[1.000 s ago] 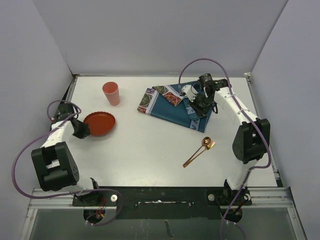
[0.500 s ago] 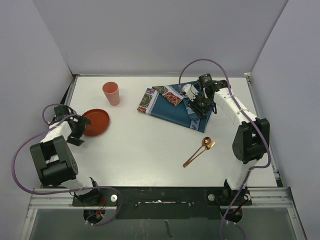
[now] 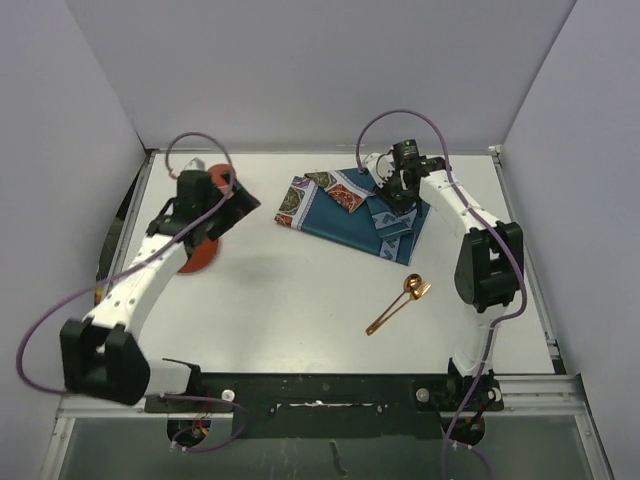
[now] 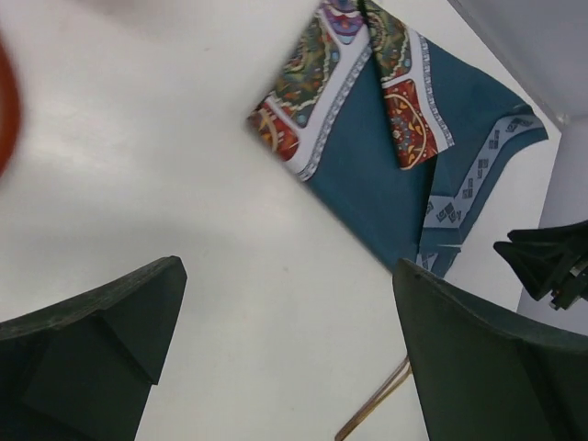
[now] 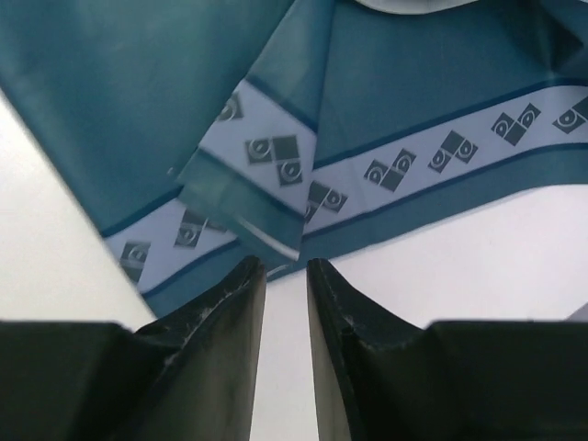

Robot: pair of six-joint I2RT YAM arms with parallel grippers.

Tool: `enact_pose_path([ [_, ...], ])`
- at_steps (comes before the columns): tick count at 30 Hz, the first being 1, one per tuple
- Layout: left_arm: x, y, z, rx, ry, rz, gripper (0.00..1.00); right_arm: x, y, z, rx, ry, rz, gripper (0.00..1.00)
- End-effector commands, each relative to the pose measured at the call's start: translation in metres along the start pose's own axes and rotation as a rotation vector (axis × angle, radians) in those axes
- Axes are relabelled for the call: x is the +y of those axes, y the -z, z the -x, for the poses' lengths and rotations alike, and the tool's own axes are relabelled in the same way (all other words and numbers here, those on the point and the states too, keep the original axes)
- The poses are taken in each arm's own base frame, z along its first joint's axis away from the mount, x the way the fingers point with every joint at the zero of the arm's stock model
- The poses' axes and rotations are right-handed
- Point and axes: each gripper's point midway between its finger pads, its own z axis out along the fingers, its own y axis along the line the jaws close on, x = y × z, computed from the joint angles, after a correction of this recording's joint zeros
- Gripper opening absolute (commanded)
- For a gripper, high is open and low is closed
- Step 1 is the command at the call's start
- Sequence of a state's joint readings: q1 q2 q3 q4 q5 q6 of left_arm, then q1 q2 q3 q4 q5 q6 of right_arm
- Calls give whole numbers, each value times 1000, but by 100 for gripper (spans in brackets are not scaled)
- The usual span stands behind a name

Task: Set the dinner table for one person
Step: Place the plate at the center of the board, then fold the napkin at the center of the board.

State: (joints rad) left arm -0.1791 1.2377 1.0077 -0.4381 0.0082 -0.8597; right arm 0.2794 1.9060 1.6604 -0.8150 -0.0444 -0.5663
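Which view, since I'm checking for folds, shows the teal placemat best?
Left wrist: the placemat lies large and almost whole, one patterned corner folded over. Top external shows it small, with the right arm over its right end. Right wrist shows only a close-up of one rumpled border.

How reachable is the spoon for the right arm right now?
Probably yes: the right gripper hangs over the placemat holding nothing, and the spoon lies on the table nearer the arm's base, with nothing visible between.
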Motion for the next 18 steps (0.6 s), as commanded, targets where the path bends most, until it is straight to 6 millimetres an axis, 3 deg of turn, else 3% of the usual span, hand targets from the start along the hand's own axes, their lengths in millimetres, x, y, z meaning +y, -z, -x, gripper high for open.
enact_pose_path([
  [1, -58, -82, -21, 105, -206, -57, 98, -26, -22, 13, -20, -66, -40, 26],
  [4, -87, -134, -37, 130, -289, -66, 98, -24, -27, 8, -8, -68, -40, 27],
  [8, -87, -180, -43, 157, -298, -12, 98, -23, -24, -4, 4, -88, -44, 27],
  [13, -84, -195, -54, 195, -291, 23, 98, -25, -25, -19, 33, -106, -50, 27],
  [18, -65, -202, -66, 226, -285, 70, 98, -28, -21, -21, 44, -114, -44, 26],
])
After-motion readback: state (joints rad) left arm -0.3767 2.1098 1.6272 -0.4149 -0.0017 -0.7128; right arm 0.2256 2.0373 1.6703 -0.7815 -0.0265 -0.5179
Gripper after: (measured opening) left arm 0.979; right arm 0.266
